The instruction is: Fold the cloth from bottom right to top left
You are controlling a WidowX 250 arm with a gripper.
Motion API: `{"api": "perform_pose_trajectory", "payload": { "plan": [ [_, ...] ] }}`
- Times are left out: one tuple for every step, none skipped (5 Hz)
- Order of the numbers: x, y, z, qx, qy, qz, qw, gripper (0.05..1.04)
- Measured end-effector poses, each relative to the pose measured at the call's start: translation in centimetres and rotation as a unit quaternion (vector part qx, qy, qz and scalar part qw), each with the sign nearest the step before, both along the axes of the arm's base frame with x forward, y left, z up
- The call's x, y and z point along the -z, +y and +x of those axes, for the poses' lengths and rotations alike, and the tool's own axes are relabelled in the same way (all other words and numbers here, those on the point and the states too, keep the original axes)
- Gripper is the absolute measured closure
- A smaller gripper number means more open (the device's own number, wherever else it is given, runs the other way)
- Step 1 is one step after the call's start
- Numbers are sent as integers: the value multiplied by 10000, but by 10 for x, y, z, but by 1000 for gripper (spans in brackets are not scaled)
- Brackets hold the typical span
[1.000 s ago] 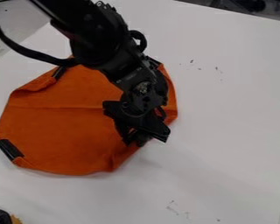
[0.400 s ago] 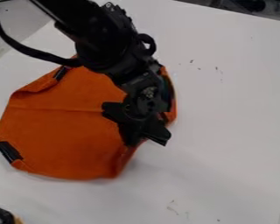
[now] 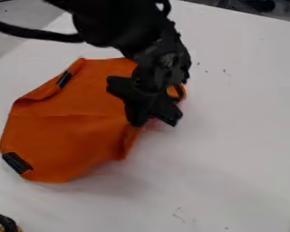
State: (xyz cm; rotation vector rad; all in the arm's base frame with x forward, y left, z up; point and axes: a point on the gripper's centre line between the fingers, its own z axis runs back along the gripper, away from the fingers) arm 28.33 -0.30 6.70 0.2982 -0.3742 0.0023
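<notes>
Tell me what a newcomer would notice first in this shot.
The bright orange cloth, spread over the left and middle of the pale table, with black strips on its left side. Next, the black robot arm at the top, its claw at the cloth's right side.

You can read no text, labels, brands, numbers or signs here.
</notes>
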Motion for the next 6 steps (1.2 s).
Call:
{"api": "perform_pose_trajectory", "payload": {
  "plan": [
    [-5,43,9,-44,27,-64,10000,1000],
    [2,83,23,76,127,-304,9994,1000],
    [15,117,33,48,261,-567,9980,1000],
    [30,131,42,80,344,-865,9956,1000],
    [45,139,48,190,431,-1077,9931,971],
    [46,141,51,211,406,-1148,9923,790]
  ]
}}
